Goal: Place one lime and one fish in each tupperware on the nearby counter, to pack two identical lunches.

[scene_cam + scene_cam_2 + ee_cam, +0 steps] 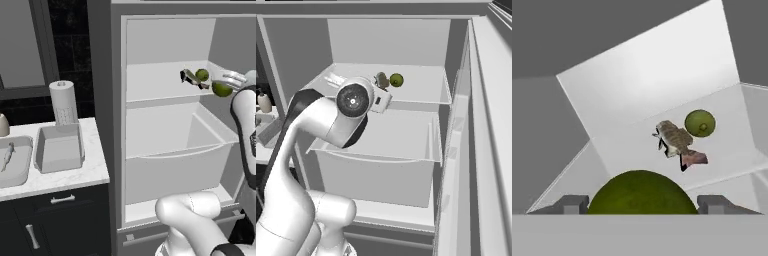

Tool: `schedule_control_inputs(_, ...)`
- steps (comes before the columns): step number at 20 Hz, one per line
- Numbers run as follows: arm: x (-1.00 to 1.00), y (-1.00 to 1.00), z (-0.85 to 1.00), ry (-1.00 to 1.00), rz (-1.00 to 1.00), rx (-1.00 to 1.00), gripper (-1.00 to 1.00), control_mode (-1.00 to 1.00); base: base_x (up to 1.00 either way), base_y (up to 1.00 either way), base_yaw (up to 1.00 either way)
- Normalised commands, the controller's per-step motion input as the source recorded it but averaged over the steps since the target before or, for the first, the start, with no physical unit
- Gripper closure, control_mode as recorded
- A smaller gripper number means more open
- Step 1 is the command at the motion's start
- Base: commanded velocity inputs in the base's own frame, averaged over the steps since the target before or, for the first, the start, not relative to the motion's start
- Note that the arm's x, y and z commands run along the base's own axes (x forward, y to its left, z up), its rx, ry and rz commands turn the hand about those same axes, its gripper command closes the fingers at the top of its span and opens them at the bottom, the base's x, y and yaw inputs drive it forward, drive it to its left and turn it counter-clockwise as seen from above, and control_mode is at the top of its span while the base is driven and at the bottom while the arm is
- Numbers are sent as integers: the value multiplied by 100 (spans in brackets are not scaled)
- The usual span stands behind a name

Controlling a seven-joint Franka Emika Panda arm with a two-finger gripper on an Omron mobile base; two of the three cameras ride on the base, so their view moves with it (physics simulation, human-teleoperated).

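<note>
My gripper (642, 204) is shut on a green lime (639, 192), its dark tips against both sides of the fruit. In the left base view this lime (221, 89) hangs at the right front of the open fridge's upper shelf, in the gripper (223, 84). Farther back on that shelf lie a brown fish (676, 141) and a second lime (700, 123); the fish (190, 76) lies left of the lime (202, 75). On the white counter (94, 170) stand two grey tupperware: the left one (22, 172) holds a fish (7, 156), the right one (59, 150) looks empty.
A paper towel roll (63, 102) stands behind the right tupperware. Below the upper fridge shelf is a deep white drawer (175, 170). The fridge door (481, 150) stands open at the right. My arm (321, 125) blocks the fridge's left side in the right base view.
</note>
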Motion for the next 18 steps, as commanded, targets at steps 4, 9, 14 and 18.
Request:
schedule_control_inputs(4,-100,3,-100,32,10,-29,100,-100,0,0,0)
schedule_control_inputs(9,-40,21,-40,17,7,-12,100,100,-60,57,17)
schedule_control_inputs(14,0,0,0,0,0,0,100,100,-100,100,26)
schedule_control_inputs(18,0,0,0,0,0,0,100,100,-9,100,10)
